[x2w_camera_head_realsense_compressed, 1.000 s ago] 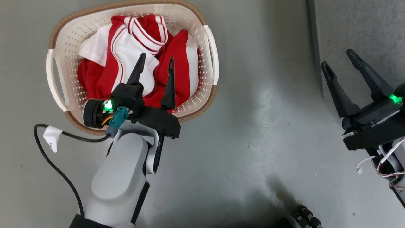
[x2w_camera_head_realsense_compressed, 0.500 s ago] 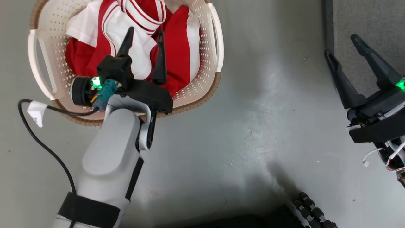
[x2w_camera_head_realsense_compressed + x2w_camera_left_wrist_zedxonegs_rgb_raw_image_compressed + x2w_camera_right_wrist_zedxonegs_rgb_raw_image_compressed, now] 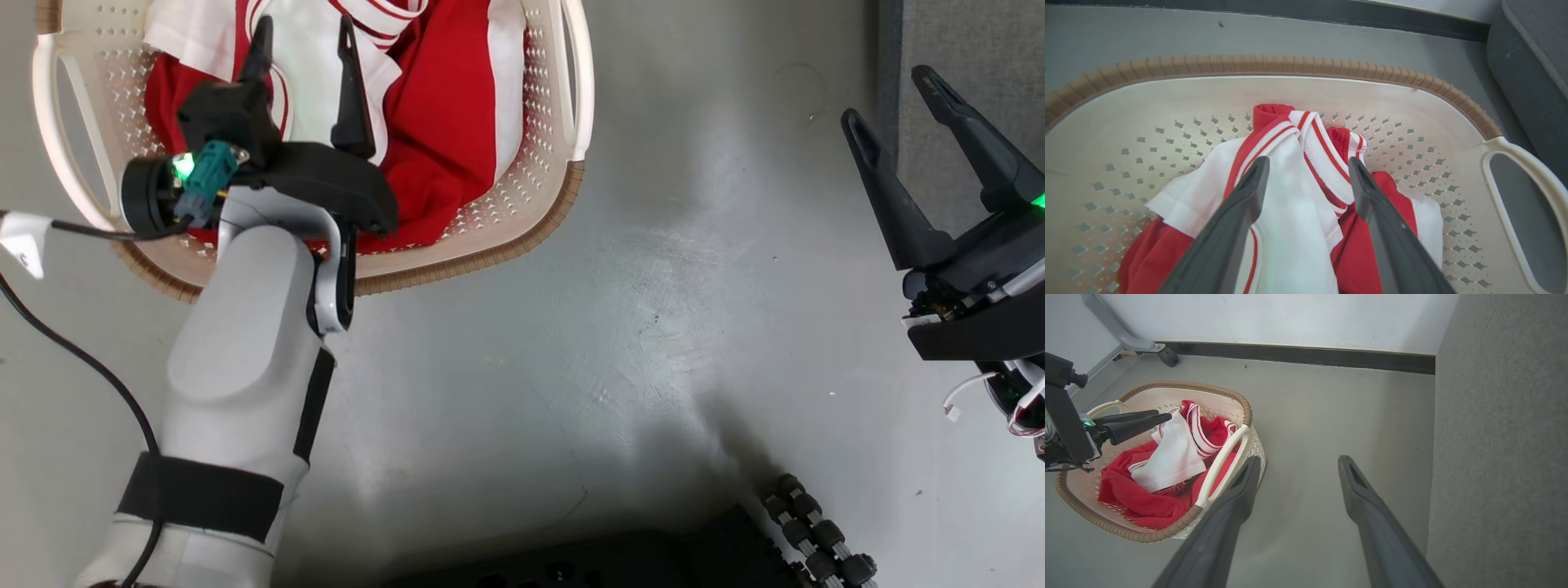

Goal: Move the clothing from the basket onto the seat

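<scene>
In the left wrist view, the left claw (image 3: 1308,163) rises from the bottom edge, spread wide and empty. The clothing (image 3: 1298,220) lies heaped just past and beneath its tips, filling the middle of the basket (image 3: 1290,67); contact cannot be told. In the head view, the right claw (image 3: 887,94) at the right edge is also wide open, holding nothing, over the floor (image 3: 612,327) beside the seat (image 3: 963,41) in the upper right corner.

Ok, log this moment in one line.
left hand: open, over clothes | right hand: open, near seat | clothes: in basket | grasp: not yet made
</scene>
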Controlling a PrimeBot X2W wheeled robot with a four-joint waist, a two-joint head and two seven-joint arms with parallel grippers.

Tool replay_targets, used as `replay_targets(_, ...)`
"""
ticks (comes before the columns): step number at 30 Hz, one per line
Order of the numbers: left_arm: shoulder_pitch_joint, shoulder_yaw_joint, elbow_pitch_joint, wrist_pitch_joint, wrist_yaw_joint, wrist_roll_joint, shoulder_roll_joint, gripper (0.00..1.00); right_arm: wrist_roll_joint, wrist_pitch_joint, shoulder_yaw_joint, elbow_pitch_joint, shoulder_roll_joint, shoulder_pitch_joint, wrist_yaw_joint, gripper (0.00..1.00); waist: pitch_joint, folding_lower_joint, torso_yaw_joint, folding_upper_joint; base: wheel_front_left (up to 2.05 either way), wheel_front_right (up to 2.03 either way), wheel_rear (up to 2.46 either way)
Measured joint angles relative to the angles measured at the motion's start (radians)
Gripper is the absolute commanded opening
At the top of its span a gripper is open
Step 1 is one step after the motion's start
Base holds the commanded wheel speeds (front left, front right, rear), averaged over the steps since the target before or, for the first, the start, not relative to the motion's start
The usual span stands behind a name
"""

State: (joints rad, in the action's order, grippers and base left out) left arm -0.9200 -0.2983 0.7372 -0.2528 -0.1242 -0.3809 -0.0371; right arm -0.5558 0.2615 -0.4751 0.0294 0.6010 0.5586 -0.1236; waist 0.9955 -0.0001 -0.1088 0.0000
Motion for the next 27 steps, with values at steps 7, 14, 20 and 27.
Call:
replay_targets(7,-0.043,0.002,0.034,0.000,0.000,0.017,0.002,1.00,-0.001,0.001,-0.010,-0.004,0.003,0.002,0.000,1.00,0.017,0.0001,0.001,0.0001,0.00,0.00,0.00)
replay_targets(14,-0.090,0.027,0.084,0.000,0.000,0.061,0.005,1.00,-0.009,0.001,-0.016,-0.014,0.003,0.007,0.000,1.00,0.036,0.0001,-0.005,0.0000,0.00,0.00,0.00)
replay_targets(20,-0.116,0.037,0.124,0.000,0.000,0.070,0.006,1.00,-0.011,0.001,-0.028,-0.019,0.002,0.014,-0.001,1.00,0.055,0.0001,-0.012,0.0000,0.00,0.00,0.00)
replay_targets(27,-0.122,0.045,0.185,0.000,0.000,0.087,0.006,1.00,-0.017,0.001,-0.037,-0.018,0.000,0.024,-0.006,1.00,0.065,0.0001,-0.024,0.0000,0.00,0.00,0.00)
